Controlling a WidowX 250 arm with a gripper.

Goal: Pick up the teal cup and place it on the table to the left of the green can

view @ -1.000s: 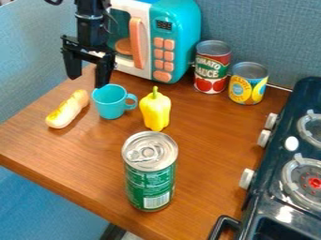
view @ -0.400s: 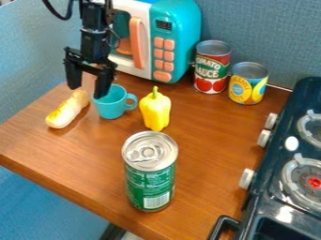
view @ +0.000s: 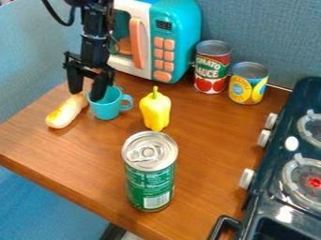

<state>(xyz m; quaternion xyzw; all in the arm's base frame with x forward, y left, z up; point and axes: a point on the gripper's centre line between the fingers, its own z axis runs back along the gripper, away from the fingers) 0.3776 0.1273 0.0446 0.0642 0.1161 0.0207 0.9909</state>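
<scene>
Nearest you: green can (view: 150, 185) upright on table (view: 203, 157), black stove (view: 262, 199) at right. Beyond can: bread roll (view: 65, 112) at left, yellow pepper (view: 155, 110) upright, blue cup (view: 106, 108) between them. Your hand (view: 86, 95) over cup and roll, fingers apart, one at cup's rim; whether inside cup, you cannot tell. Farther: yellow-labelled can (view: 247, 85), red-labelled can (view: 212, 70), toy microwave (view: 178, 51).
</scene>
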